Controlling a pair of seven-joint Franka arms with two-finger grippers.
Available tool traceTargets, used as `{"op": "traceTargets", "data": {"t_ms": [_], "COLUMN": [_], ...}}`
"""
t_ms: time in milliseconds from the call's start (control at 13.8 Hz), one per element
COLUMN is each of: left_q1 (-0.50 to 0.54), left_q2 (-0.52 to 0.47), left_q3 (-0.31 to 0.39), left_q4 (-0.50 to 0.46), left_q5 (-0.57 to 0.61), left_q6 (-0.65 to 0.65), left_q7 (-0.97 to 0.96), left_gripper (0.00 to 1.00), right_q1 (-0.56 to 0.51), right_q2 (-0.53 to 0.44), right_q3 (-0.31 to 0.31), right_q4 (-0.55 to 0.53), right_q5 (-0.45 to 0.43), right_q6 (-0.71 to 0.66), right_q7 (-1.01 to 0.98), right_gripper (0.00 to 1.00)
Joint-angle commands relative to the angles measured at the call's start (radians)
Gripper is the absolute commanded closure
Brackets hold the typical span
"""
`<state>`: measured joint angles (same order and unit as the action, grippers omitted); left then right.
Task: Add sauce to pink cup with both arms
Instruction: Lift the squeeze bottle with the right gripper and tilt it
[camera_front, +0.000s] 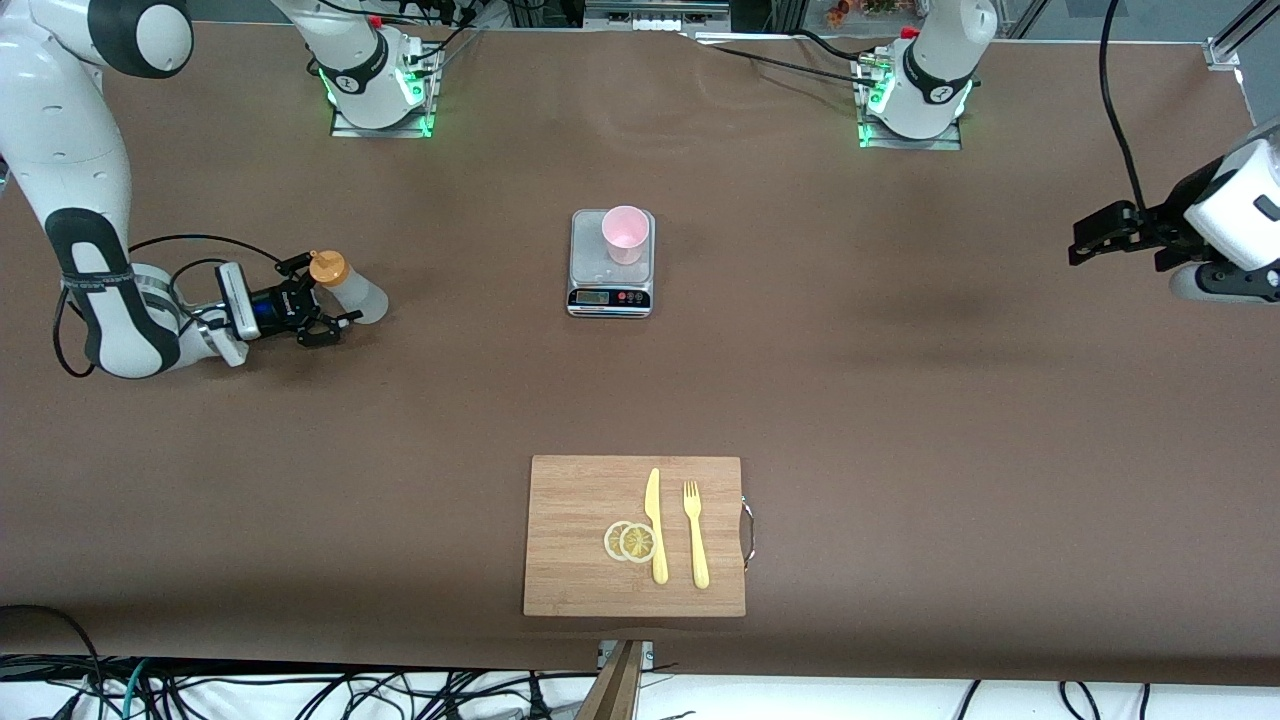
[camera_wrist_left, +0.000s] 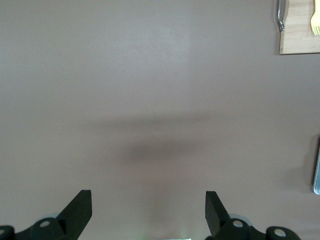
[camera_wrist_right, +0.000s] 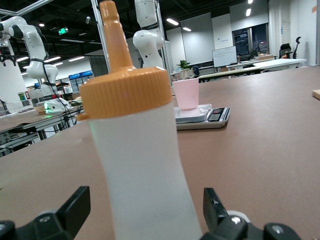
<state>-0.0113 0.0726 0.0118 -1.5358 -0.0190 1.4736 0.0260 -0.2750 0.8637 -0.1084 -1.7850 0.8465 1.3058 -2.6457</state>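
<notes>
Jaws wide on both grippers, right gripper (camera_front: 318, 305) straddling sauce (camera_front: 352, 290) unclamped; pink cup (camera_front: 625, 234) on scale (camera_front: 610, 262).

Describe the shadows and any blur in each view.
Front view: even overhead light, soft dark smudges on the brown table, green glow at the arm bases. Left wrist view: diffuse shadow band under the left gripper. Right wrist view: the sauce fills the frame slightly soft between the right gripper fingers; bright ceiling lights above.

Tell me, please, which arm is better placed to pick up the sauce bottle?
The right arm: the right gripper is open around the sauce bottle, not yet closed. The left gripper waits open over bare table at its own end.
</notes>
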Motion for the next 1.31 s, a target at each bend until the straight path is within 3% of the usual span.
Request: {"op": "traceTargets", "data": {"t_ms": [0, 145, 435, 580, 798, 1233], "left_q1": [0.007, 0.004, -0.002, -0.009, -0.007, -0.007], "left_q2": [-0.001, 0.009, 0.019, 0.039, 0.041, 0.041], "left_q3": [-0.02, -0.019, -0.021, -0.024, -0.024, -0.024], "left_q4": [0.014, 0.014, 0.031, 0.063, 0.063, 0.063], "left_q5": [-0.001, -0.001, -0.001, 0.001, 0.001, -0.001], "left_q6": [-0.032, -0.032, -0.03, -0.03, -0.03, -0.03], "left_q7": [0.012, 0.011, 0.009, 0.006, 0.009, 0.012], "left_gripper": [0.0, 0.0, 0.0, 0.0, 0.0, 0.0], "right_q1": [0.026, 0.034, 0.043, 0.046, 0.059, 0.124], "right_q2": [0.018, 0.017, 0.017, 0.015, 0.006, -0.098], "right_q3": [-0.001, 0.003, 0.009, 0.009, 0.01, 0.062], "right_q4": [0.022, 0.026, 0.044, 0.044, 0.064, 0.157], "right_q5": [-0.014, -0.009, -0.004, -0.004, -0.004, -0.056], "right_q6": [-0.022, -0.022, -0.017, -0.013, -0.022, -0.028], "right_q7": [-0.014, 0.0, 0.026, 0.03, 0.114, 0.5], "right_gripper": [0.0, 0.02, 0.73, 0.99, 1.0, 1.0]}}
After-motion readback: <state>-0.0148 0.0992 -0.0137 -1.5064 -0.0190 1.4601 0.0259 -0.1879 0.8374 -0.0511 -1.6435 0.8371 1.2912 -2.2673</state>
